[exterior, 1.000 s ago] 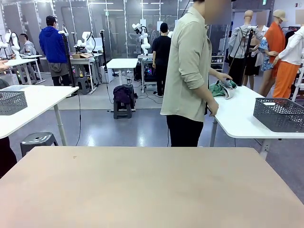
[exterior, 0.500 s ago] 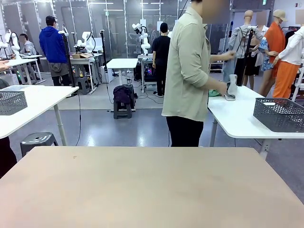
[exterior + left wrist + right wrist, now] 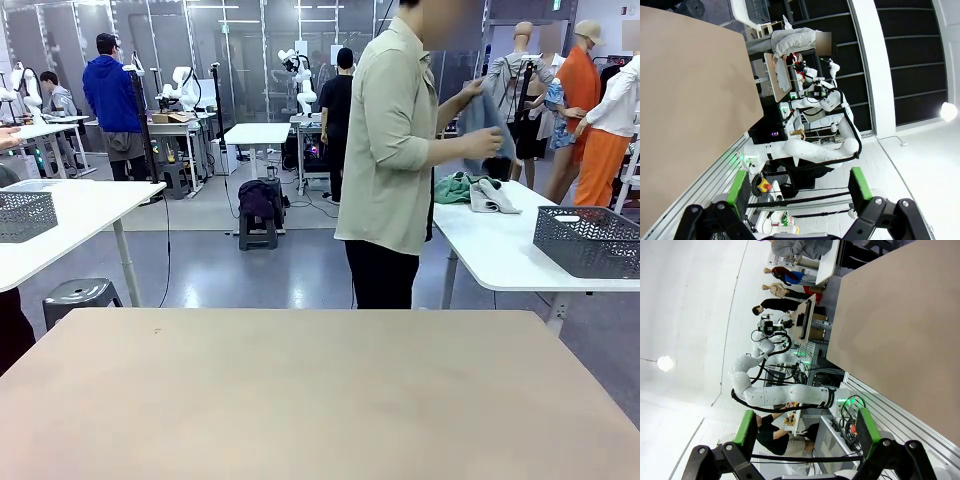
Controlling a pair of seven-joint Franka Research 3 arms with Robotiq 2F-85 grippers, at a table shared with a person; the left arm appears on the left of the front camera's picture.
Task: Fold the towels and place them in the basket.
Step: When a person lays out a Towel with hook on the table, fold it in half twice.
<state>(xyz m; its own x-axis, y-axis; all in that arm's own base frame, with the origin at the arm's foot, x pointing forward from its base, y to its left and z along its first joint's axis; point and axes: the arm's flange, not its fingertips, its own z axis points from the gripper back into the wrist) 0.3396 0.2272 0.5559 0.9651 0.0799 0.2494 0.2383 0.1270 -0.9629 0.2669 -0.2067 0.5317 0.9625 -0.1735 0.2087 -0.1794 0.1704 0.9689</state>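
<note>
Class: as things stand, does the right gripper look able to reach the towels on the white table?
Probably not. The towels lie on the white table, past the wooden table and a strip of floor, beside the person. The right gripper stands open, holding nothing.

Plain tan table (image 3: 320, 400); at two o'clock a blue-grey towel (image 3: 482, 115); at three o'clock a dark grey mesh basket (image 3: 590, 242) on a white side table (image 3: 500, 255).

Grey polished floor (image 3: 300, 270), white tables (image 3: 80, 215) either side — glass partitions (image 3: 240, 60) behind, metal stool (image 3: 85, 293), beige tabletop (image 3: 320, 400) nearest.
</note>
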